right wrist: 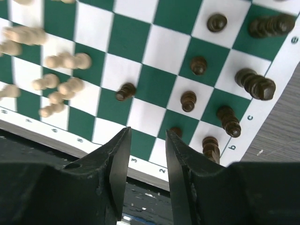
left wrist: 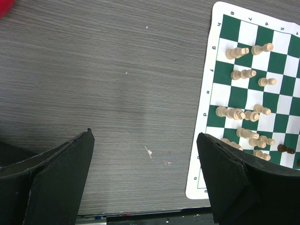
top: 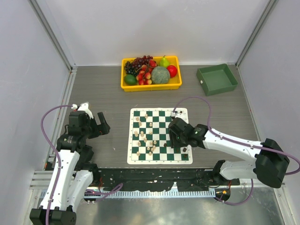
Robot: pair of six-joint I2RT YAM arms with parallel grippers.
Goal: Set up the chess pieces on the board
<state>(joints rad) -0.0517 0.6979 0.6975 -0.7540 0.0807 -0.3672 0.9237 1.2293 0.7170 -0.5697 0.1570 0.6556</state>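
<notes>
The green and white board [top: 160,123] lies at the table's middle. Several light pieces [top: 145,137] stand or lie scattered over its left half, and dark pieces [top: 185,150] stand near its right edge. My right gripper [top: 179,140] hovers over the board's near right part. In the right wrist view it [right wrist: 147,131] is open a little and empty, above squares by the near border. A dark pawn [right wrist: 125,91] stands just beyond it, and more dark pieces [right wrist: 228,119] stand to its right. My left gripper [top: 103,125] is wide open and empty [left wrist: 145,133] over bare table left of the board [left wrist: 238,96] and its light pieces [left wrist: 243,115].
A yellow tray [top: 150,87] of fruit stands at the back centre. A green bin [top: 216,78] stands at the back right. A black rail [top: 154,176] runs along the table's near edge, just below the board.
</notes>
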